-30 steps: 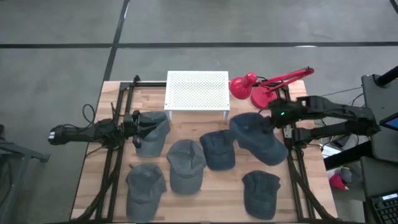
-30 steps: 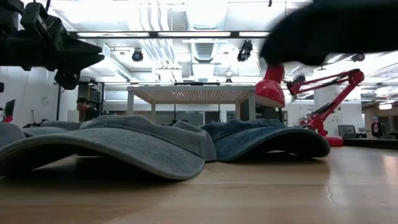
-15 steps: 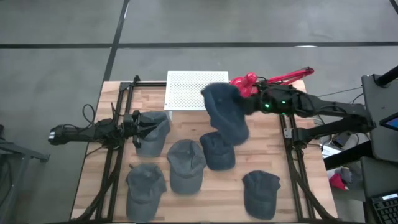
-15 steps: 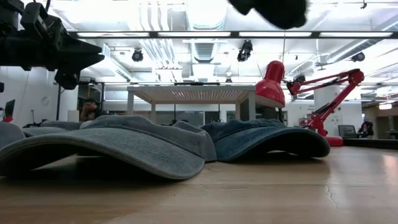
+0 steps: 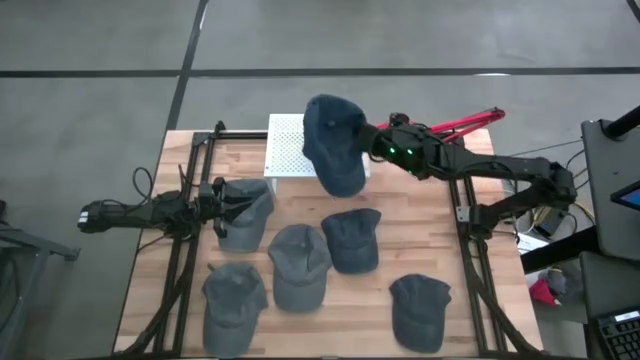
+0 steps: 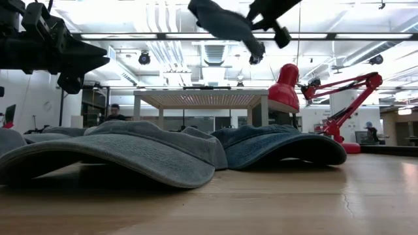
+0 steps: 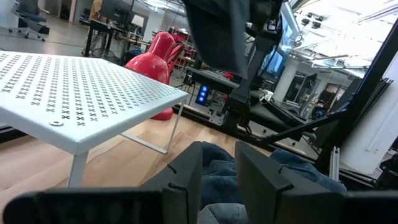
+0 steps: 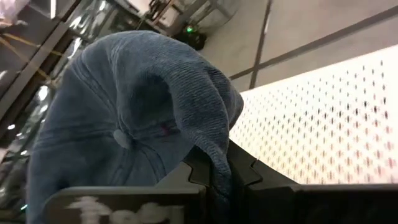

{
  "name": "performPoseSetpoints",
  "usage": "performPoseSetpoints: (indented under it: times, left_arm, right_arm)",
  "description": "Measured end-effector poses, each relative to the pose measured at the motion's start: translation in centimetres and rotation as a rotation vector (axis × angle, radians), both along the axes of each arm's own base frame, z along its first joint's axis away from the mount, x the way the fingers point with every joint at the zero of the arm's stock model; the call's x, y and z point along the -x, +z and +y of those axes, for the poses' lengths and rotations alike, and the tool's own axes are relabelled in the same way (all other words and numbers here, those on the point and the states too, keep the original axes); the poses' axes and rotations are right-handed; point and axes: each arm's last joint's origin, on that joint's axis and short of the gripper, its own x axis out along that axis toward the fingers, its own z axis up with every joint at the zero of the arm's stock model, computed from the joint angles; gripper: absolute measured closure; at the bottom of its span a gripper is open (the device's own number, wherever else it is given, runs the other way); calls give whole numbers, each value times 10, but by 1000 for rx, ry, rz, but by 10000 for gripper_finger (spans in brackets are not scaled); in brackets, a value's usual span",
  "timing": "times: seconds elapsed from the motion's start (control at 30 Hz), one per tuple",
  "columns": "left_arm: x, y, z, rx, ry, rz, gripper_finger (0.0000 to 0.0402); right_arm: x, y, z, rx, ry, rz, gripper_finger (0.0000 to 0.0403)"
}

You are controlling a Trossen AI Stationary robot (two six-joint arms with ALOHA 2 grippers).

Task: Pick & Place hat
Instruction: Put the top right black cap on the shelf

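Carried hat: the blue-grey hat (image 5: 333,145) is up in the air, dangling over the white perforated stand (image 5: 285,150), where a second ago it was off beside the red lamp and half a second ago only nearing the stand's right edge.
Right claw: the right claw (image 5: 372,146) is clenched on the hat's fabric, and in the right wrist view the cloth (image 8: 134,118) bunches between its dark fingers (image 8: 239,171) with the stand's dotted top (image 8: 323,118) just beyond.
Height: in the low view the hat (image 6: 225,21) hangs well above the stand, brim drooping, not touching anything.
What changed: the right arm has swung the load across from the lamp side towards the stand, in one quick arc.
Meaning for the task: my read is that the pick is done and this is the carry; the stand looks like the drop spot, so lowering and letting go are what remain.
Left claw: the left claw (image 5: 232,200) waits at the stand's left front corner, over a hat (image 5: 245,212) on the counter (image 5: 410,255), fingers (image 7: 186,180) apart with nothing between them.
Other hats: five more lie on the counter in front of the stand, untouched.
Red lamp: the red lamp (image 5: 440,135) stands just right of the stand, now uncovered.
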Motion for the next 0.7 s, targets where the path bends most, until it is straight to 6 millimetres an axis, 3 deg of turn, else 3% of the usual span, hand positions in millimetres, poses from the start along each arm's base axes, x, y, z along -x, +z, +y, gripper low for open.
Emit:
performPoseSetpoints:
  times: [0.13, 0.37, 0.7]
  left_arm:
    - [0, 0, 0, 0, 0, 0, 303]
    - [0, 0, 0, 0, 0, 1, 303]
    - [0, 0, 0, 0, 0, 0, 303]
  right_arm:
    - [-12, 1, -21, 1, -57, 79, 390]
    - [-12, -1, -45, -85, -261, 288, 390]
    - [-19, -15, -50, -292, -442, 156, 390]
